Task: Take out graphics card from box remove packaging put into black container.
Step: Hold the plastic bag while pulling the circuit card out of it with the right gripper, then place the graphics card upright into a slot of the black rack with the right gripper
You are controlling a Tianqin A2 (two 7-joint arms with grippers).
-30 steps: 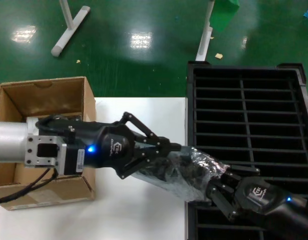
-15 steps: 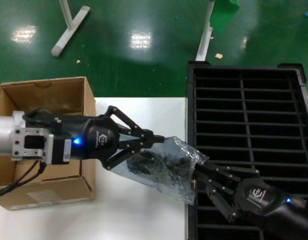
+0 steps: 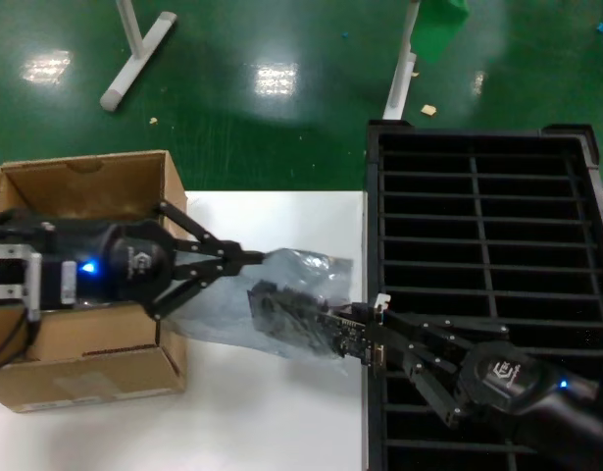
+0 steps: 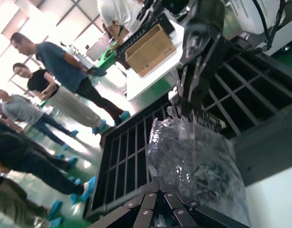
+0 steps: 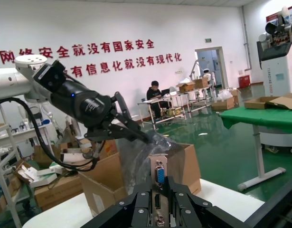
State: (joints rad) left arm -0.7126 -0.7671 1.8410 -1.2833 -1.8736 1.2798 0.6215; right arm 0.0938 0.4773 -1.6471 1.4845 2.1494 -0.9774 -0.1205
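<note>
over table: left tool [image 3: 254, 259] pinching packaging [image 3: 281, 285]; right tool [image 3: 372, 332] clamping graphics card [image 3: 301, 316].

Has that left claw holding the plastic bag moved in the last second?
Yes. The left gripper, pinching the packaging, has pulled back toward the box, away from the black container.
</note>
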